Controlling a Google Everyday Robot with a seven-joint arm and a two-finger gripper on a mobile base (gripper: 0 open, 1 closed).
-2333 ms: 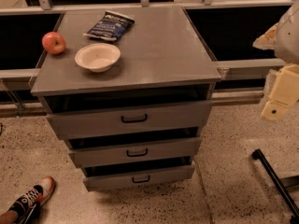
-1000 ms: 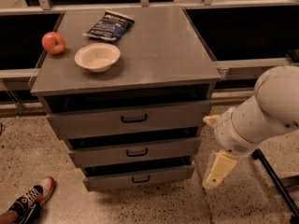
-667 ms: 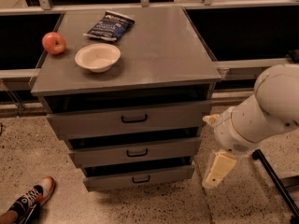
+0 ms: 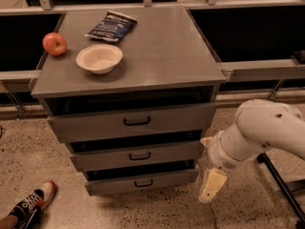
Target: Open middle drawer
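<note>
The middle drawer (image 4: pixel 138 155) is the second of three grey fronts in the cabinet, with a small black bar handle (image 4: pixel 139 156) at its centre. Its front stands slightly out, with a dark gap above it. My gripper (image 4: pixel 211 185) hangs at the end of the white arm (image 4: pixel 259 132), low and to the right of the cabinet, beside the bottom drawer's right end. It points down toward the floor and touches no drawer.
The top drawer (image 4: pixel 133 121) and bottom drawer (image 4: pixel 143 181) sit above and below. On the cabinet top (image 4: pixel 162 51) are a red apple (image 4: pixel 54 43), a white bowl (image 4: pixel 99 57) and a blue chip bag (image 4: pixel 111 26). A person's sneaker (image 4: pixel 29 205) is at lower left. A black stand leg (image 4: pixel 281 185) lies right.
The arm has swung down from the upper right to beside the cabinet's lower right. In the last second it has moved further down. The drawers have not moved.
</note>
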